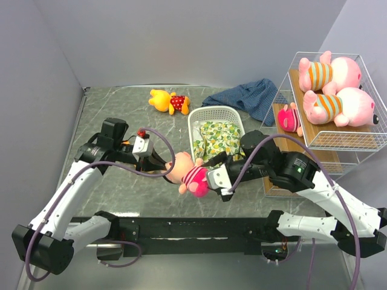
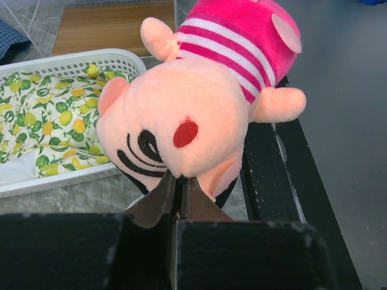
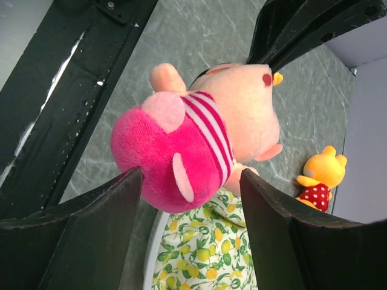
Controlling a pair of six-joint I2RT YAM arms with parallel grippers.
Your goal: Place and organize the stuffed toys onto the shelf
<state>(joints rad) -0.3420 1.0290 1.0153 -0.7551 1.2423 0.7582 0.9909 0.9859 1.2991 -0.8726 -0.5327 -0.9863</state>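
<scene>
My left gripper is shut on the head of a small pink-clad doll, pinching its peach face and holding it above the table near the front edge. My right gripper is open, its fingers either side of the doll's pink bottom without closing on it. The shelf stands at the right. Two big pink pigs lie on its top tier and a small pink doll on a lower plank. A yellow bear in red lies at the back.
A white slotted basket with lemon-print cloth sits mid-table, just behind the held doll. Blue fabric lies behind it beside the shelf. A black rail runs along the table's front edge.
</scene>
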